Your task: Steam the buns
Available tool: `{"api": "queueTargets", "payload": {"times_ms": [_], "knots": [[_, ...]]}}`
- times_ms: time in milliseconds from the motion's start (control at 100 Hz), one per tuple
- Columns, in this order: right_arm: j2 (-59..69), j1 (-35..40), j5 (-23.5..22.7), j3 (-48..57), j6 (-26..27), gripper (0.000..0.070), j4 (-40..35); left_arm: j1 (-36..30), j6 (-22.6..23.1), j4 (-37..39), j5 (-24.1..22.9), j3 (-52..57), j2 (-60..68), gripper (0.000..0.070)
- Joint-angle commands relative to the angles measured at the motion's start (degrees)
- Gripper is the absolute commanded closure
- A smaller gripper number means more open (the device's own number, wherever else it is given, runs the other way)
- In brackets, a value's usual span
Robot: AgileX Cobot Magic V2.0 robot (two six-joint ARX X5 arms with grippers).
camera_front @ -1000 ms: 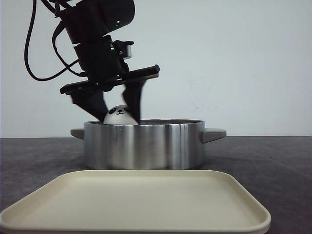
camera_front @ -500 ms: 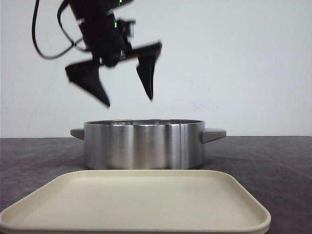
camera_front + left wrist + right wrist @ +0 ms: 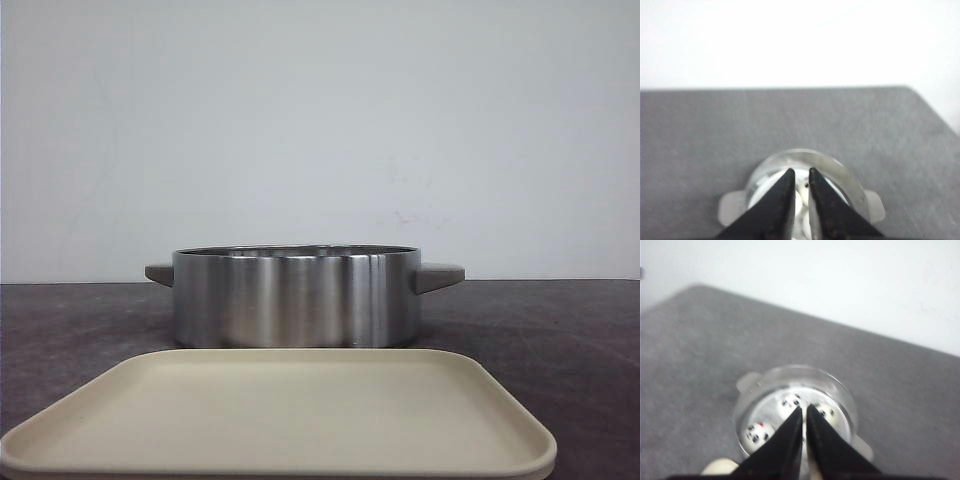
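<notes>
Now the buns (image 3: 790,402) sit inside the steel pot (image 3: 295,297) at centre frame, behind the bare tray (image 3: 280,410); they look soft, light and easily dented, so grip gently across the dome's sides. Both the left hand (image 3: 800,175) and right hand (image 3: 804,411) hang nearly closed, holding nothing
</notes>
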Motion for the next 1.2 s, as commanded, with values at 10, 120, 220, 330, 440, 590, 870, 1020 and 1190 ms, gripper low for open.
{"api": "queueTargets", "payload": {"times_ms": [10, 120, 220, 330, 440, 590, 870, 1020, 1190], "knots": [[-0.55, 0.81, -1.46, -4.7, -1.86, 0.0694, 5.64, -0.31, 2.19, -1.18, -1.25, -1.42, -4.79, 0.07], [-1.11, 0.83, -3.93, -9.99, -2.32, 0.0694, 8.2, -0.31, 3.41, -5.29, -2.91, -5.01, -12.39, 0.07], [-1.05, 0.85, -4.11, -12.17, -2.58, 0.0694, 9.86, -0.31, 3.61, -7.13, -4.11, -8.46, -18.38, 0.07], [-0.94, 0.83, -4.11, -12.57, -3.19, 0.0694, 12.83, -0.31, 3.63, -7.65, -6.34, -10.99, -23.28, 0.07], [-1.07, 0.83, -4.04, -12.57, -3.19, 0.0694, 14.56, -0.31, 3.61, -7.82, -7.63, -11.58, -25.86, 0.07], [-1.16, 0.83, -4.02, -12.57, -3.19, 0.0694, 15.1, -0.31, 3.58, -8.24, -7.61, -11.58, -27.19, 0.07], [-1.16, 0.83, -4.04, -12.57, -3.19, 0.0695, 15.43, -0.31, 3.58, -9.29, -7.61, -11.58, -27.39, 0.07], [-1.16, 0.83, -4.04, -12.57, -3.19, 0.0695, 15.41, -0.31, 3.58, -9.29, -7.61, -11.58, -27.39, 0.07], [-1.16, 0.83, -4.04, -12.57, -3.19, 0.0695, 15.41, -0.31, 3.58, -9.29, -7.61, -11.58, -27.39, 0.07]]}}
